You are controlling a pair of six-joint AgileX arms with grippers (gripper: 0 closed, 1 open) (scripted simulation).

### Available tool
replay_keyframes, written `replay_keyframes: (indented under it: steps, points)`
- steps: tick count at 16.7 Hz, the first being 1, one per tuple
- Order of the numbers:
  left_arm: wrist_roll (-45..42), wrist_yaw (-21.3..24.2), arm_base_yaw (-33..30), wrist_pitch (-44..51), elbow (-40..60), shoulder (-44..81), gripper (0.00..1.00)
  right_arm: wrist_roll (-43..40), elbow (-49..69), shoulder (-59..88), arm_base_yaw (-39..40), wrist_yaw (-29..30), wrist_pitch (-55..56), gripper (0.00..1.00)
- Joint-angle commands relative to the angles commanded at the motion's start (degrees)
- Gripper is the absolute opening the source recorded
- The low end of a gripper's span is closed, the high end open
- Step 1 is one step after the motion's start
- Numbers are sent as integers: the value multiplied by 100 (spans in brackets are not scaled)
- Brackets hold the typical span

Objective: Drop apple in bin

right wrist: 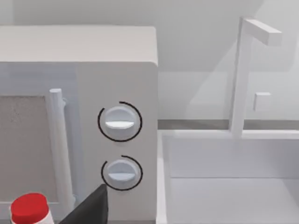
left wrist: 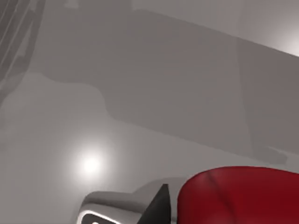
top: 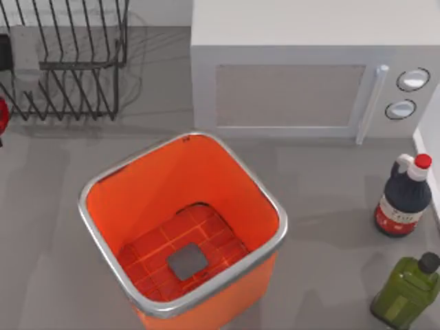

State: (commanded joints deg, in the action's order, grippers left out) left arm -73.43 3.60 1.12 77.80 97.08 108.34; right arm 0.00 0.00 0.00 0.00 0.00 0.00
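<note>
The left tool (left wrist: pixel 161 210), fingers unclear, has the red apple (left wrist: pixel 243 196) close beside it at the desk's far left edge; carry it well over the orange bin's (top: pixel 103 227) rim before letting go.

A white microwave (right wrist: pixel 79 121) with two round knobs (right wrist: pixel 120 122) and an upright door handle (right wrist: pixel 58 149); a red bottle cap (right wrist: pixel 29 208) before it, a white sink (right wrist: pixel 229 177) just beside it.

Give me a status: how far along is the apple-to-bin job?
Done: the apple sits close under the left wrist camera beside a dark fingertip, so it looks reached, possibly held; the grasp can't be confirmed. In hand: carrying it over from the table's far left edge. Left: the drop, since the bin holds no fruit on its gridded floor.
</note>
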Motion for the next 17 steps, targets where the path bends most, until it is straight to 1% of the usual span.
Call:
replay_keyframes:
  steps: [2, 4, 9, 11, 14, 17]
  points:
    - [268, -104, -434, 26, -25, -36, 0, 0, 0, 0, 0, 0, 0, 100]
    - [648, -249, -1105, 59, -95, -97, 0, 0, 0, 0, 0, 0, 0, 100]
    - [1828, -675, -3448, 165, -371, -294, 0, 0, 0, 0, 0, 0, 0, 100]
    - [2274, -840, -4206, 179, -467, -396, 0, 0, 0, 0, 0, 0, 0, 100]
    - [2775, -1037, -4903, 156, -573, -548, 0, 0, 0, 0, 0, 0, 0, 100]
    - [2906, -1095, -5064, 146, -596, -592, 0, 0, 0, 0, 0, 0, 0, 100]
